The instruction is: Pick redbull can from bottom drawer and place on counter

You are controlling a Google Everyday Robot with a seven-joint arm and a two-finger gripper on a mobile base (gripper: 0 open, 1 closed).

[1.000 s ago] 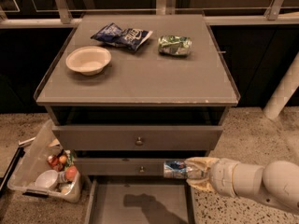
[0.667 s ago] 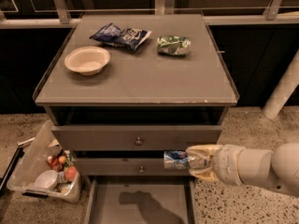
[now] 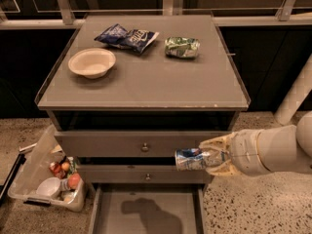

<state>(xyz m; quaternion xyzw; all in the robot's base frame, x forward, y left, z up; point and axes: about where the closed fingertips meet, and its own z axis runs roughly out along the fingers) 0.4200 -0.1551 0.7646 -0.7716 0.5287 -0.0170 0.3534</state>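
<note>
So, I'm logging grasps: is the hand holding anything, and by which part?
The hand holds the can sideways by the end nearest the arm, in front of the closed drawers.

No word or number can be read. The blue bag point(image 3: 127, 37) on the table point(image 3: 146, 84) bears white print too small to read. So does the can point(image 3: 187, 159) clamped sideways in the hand point(image 3: 207, 159), which hangs before the closed drawers point(image 3: 117, 145).

Single camera, high and in front of the cabinet point(image 3: 141, 147) — tilted down, facing the far railing point(image 3: 63, 4), fairly close. View centres on counter point(image 3: 161, 82), bottom drawer point(image 3: 109, 208) cropped at near edge; gripper point(image 3: 207, 159) at near right, clamped on redbull can point(image 3: 190, 159).
</note>
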